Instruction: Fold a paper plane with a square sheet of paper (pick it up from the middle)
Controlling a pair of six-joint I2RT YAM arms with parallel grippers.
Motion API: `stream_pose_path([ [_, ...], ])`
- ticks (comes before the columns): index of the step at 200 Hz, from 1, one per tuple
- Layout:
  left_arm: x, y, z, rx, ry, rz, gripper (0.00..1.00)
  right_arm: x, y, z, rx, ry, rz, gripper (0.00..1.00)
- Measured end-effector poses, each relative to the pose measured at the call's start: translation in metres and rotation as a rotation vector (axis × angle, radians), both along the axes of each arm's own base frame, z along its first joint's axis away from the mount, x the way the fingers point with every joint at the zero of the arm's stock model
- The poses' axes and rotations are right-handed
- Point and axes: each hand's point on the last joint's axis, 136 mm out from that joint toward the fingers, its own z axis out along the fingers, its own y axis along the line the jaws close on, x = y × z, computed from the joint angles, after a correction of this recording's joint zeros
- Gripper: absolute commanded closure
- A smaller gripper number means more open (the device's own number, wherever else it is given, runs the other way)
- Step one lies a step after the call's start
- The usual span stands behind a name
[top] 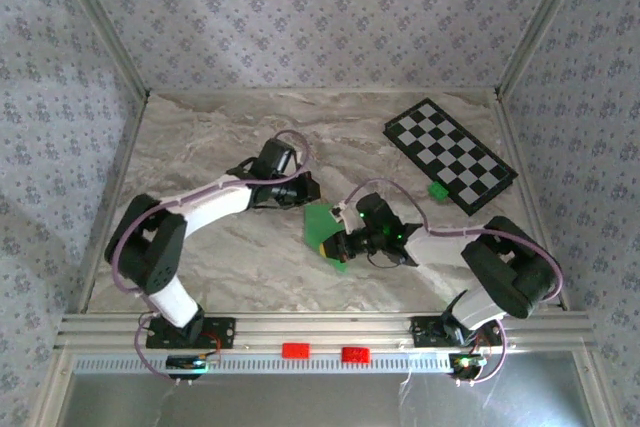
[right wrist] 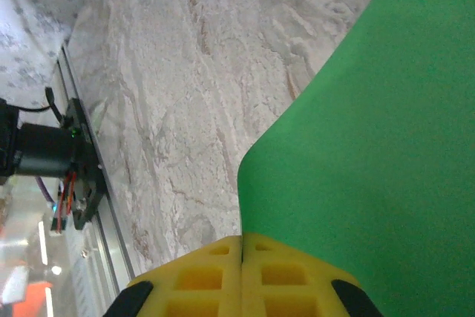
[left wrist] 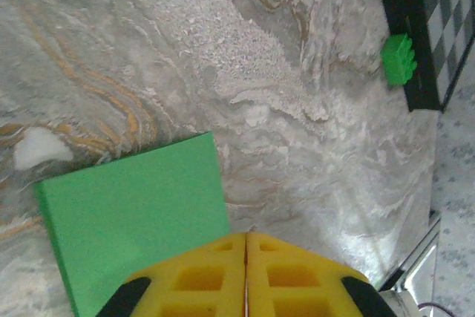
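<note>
**Yellow pincer fingers pressed together, green paper caught on the right side**

Yellow fingers point(right wrist: 200, 276) of the right pincer point(right wrist: 242, 241) are seen closest in the right wrist view, pressed flat against each other with no gap along their seam. The square sheet of paper point(right wrist: 371, 146) is pinched at that seam: its bright green edge rises straight out from between the fingertips and sweeps away in a curve ahead and to the right of the pincer. Marbled table top point(right wrist: 163, 94) is seen ahead and to the left of the fingertips.

In the left wrist view, the left pincer point(left wrist: 246, 237) is likewise closed, finger against finger, and nothing is seen between the tips. The green paper point(left wrist: 133, 213) is spread on the table just to the left of these fingertips, one corner reaching ahead of them; whether it is touched by the left finger cannot be told. A small green block point(left wrist: 398, 59) is found far ahead and to the right of this pincer, touching the dark rim of a black-and-white checkered board point(left wrist: 438, 27).

From above, the paper point(top: 320, 222) is found between the two pincers at mid-table, with the left pincer point(top: 308, 190) just beyond it and the right pincer point(top: 335, 245) on its near edge.
</note>
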Motion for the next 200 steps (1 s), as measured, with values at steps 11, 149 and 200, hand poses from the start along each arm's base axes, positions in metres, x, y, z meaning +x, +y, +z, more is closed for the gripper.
stream_pose_path([
  [11,0.002,-0.008,-0.007,0.008,0.015,-0.024,0.96,-0.001,-0.003,-0.004,0.009,0.021,-0.011,1.00],
  [149,-0.011,-0.028,-0.083,0.125,0.145,-0.156,1.00,0.016,-0.015,-0.008,0.040,0.063,-0.076,1.00],
  [200,-0.010,-0.029,-0.084,0.130,0.145,-0.170,1.00,0.025,-0.026,-0.017,0.030,0.091,-0.107,1.00],
])
